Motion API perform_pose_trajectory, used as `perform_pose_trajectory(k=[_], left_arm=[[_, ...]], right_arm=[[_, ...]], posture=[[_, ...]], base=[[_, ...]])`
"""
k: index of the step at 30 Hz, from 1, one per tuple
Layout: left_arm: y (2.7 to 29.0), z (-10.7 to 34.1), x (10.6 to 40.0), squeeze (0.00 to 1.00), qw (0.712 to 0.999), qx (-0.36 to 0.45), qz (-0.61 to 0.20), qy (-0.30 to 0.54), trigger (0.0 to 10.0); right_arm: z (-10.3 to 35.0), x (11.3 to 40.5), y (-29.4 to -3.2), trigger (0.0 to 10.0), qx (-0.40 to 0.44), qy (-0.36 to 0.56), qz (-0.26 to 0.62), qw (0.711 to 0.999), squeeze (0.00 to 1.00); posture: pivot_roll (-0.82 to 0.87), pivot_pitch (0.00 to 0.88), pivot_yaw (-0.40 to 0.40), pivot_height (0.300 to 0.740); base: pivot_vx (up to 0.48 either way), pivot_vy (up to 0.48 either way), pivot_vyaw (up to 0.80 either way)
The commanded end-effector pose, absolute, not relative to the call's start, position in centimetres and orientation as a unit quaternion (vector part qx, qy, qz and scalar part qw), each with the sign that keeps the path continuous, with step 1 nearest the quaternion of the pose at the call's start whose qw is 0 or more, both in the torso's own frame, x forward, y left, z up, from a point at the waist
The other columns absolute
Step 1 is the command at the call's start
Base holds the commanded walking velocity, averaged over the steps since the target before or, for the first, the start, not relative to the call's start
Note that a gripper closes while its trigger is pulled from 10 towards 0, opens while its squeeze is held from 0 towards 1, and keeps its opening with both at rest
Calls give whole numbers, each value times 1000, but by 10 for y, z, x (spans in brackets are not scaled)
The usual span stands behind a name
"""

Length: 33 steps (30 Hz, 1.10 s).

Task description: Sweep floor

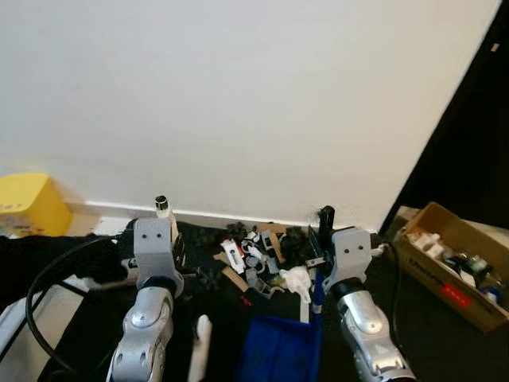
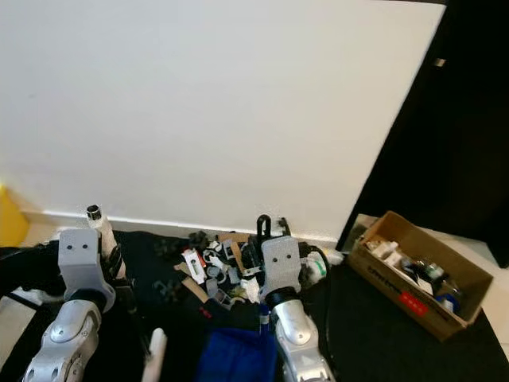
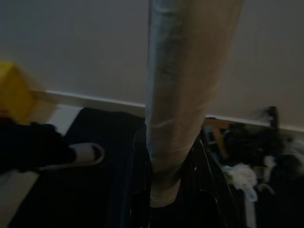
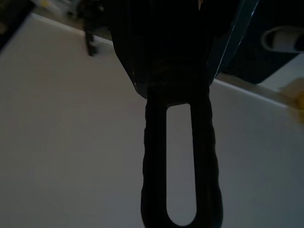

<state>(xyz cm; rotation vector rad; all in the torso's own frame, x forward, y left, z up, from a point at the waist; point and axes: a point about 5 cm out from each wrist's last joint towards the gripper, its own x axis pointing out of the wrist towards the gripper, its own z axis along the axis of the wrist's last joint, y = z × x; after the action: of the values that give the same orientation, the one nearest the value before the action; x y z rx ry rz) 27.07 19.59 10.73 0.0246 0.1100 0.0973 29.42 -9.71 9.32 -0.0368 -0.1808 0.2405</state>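
My left gripper (image 1: 169, 235) is shut on a pale broom handle (image 3: 183, 95), whose white top end (image 1: 162, 206) sticks up above the wrist. My right gripper (image 1: 324, 248) is shut on the black slotted handle (image 4: 180, 161) of a blue dustpan (image 1: 280, 350), which rests on the dark floor between my arms. A pile of small debris (image 1: 256, 256), made of black, white and brown scraps, lies against the white wall just beyond the dustpan. The broom's head is the white bar between my left arm and the dustpan.
An open cardboard box (image 1: 450, 263) of odds and ends stands on the right by a dark doorway. A yellow box (image 1: 29, 204) sits at far left. A black cable (image 1: 36, 298) loops by my left arm. The broom's white head (image 1: 200, 344) lies beside the dustpan.
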Motion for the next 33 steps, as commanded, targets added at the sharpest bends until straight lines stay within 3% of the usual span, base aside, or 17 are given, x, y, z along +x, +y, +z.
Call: perform_pose_trajectory(k=[1,21,33], left_arm=[[195,114,272,0,998,22,45,38,10000],[196,113,272,0,998,29,47,42,10000],[198,112,273,0,997,25,56,46,10000]], right_arm=[[99,296,-100,10000,-21,-104,114,988,0],[99,296,-98,10000,-22,-103,118,987,0],[98,296,-98,10000,-24,-102,119,987,0]], posture=[[71,100,35,740],[73,100,34,740],[72,94,33,740]], base=[[0,0,0],[0,0,0],[201,-321,0]])
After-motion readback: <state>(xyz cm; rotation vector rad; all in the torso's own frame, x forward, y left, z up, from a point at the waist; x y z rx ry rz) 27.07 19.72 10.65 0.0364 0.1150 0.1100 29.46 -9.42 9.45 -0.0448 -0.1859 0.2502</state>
